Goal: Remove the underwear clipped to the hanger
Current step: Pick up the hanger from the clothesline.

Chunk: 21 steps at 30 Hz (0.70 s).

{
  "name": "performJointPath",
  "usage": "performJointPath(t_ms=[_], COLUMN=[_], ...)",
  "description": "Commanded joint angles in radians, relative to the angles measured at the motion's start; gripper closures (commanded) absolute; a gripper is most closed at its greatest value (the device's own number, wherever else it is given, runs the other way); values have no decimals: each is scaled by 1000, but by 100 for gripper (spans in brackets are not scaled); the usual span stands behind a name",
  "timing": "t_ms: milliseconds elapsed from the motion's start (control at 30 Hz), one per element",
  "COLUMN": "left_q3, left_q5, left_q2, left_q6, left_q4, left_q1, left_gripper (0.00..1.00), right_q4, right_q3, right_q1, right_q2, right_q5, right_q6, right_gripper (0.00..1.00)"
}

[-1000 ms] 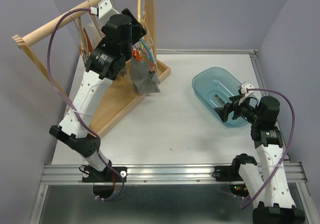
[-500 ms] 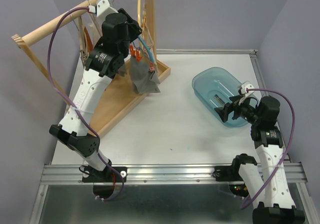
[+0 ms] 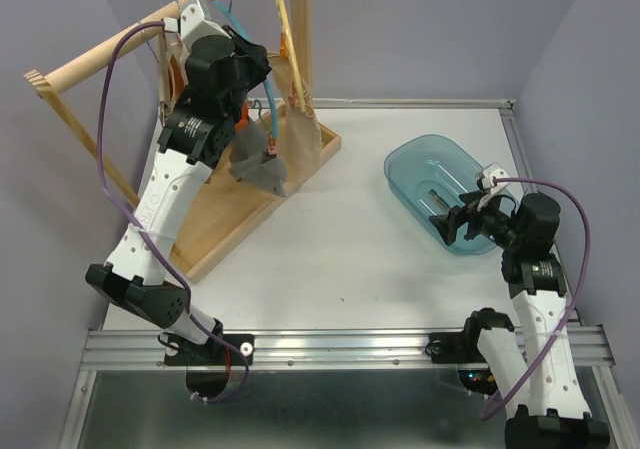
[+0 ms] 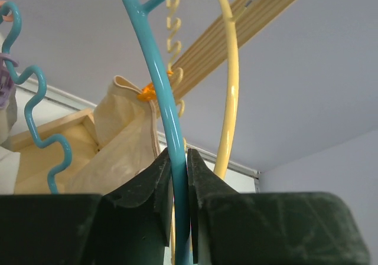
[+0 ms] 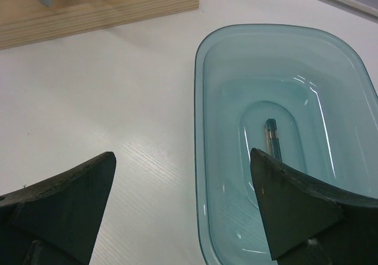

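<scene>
Grey underwear [image 3: 255,169] hangs from the teal hanger [image 4: 155,70] by an orange clip [image 3: 272,147]. Beige underwear [image 3: 300,134] hangs just right of it on the yellow hanger [image 4: 228,100], held by another orange clip [image 4: 148,92]. My left gripper [image 4: 179,172] is raised at the wooden rail [image 3: 130,41] and is shut on the teal hanger's plastic arm, which runs up between its pads. The beige underwear [image 4: 121,141] shows behind the left finger. My right gripper [image 5: 182,156] stands wide open and holds nothing, well above the table by the tub's left rim.
A teal plastic tub [image 3: 403,169] sits on the table at the right, with a small metal bit [image 5: 271,136] inside. The wooden rack's base board [image 3: 245,219] and slanted legs take up the back left. Purple walls close in on both sides.
My left gripper has shut on the teal hanger's plastic arm and turned a little. The hanger and the grey underwear swung left, uncovering the beige underwear. The right arm stayed still.
</scene>
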Motion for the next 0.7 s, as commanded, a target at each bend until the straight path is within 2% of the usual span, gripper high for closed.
performJointPath(t_ms=[0, 233, 667], left_q3=[-7, -52, -132], left_q5=[59, 109, 175], left_q2=[-71, -116, -177], left_q6=[37, 48, 33], left_q4=[155, 246, 289], left_q1=[7, 5, 5], left_gripper=[100, 100, 100], right_q4=[17, 17, 16], right_q3=[42, 43, 42], right_q1=[0, 0, 0], right_q2=[-11, -14, -18], right_q5=[6, 7, 7], right_q6=[-10, -10, -10], right_gripper=[0, 0, 0])
